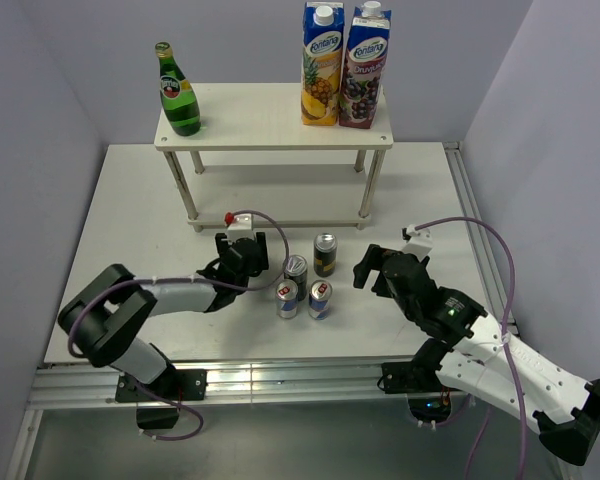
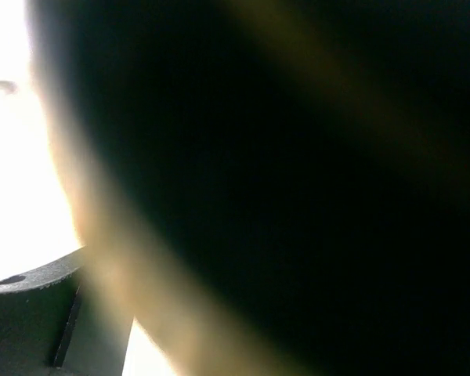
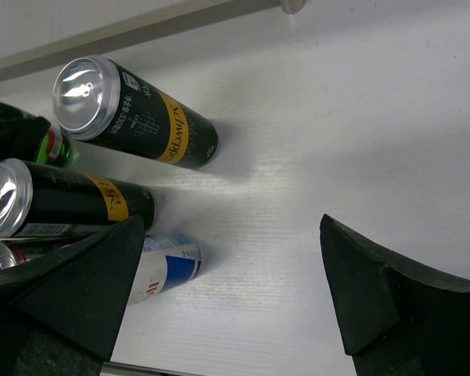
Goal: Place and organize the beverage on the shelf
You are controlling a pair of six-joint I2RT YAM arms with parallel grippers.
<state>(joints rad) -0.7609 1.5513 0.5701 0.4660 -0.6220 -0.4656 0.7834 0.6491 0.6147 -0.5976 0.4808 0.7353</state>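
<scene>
Left claw (image 1: 243, 250): sits low in the top view, left of frame centre and just left of the cans (image 1: 296, 272). Its fingers stand apart around a dark mass. You cannot tell from any view whether they grip it. The left wrist view is blocked by a dark, blurred shape close to the lens.

Second green bottle (image 3: 12, 133): only a sliver of green glass and red label shows, at the left edge of the right wrist view, behind the cans. That puts it at the left claw, hidden under it from above. Its long axis and the way its neck points are not readable. Check both before you lift.

Right claw (image 1: 380, 265): spread wide and empty, right of the cans. The dark slim can (image 1: 325, 254) is nearest to it, standing upright with its top up.

The left arm is much the nearer to the bottle. Judgement: the target is the shelf (image 1: 270, 115), upper centre. The first green bottle (image 1: 178, 95) stands upright at the left end of its top board, and juice cartons (image 1: 345, 65) stand at the right end.
</scene>
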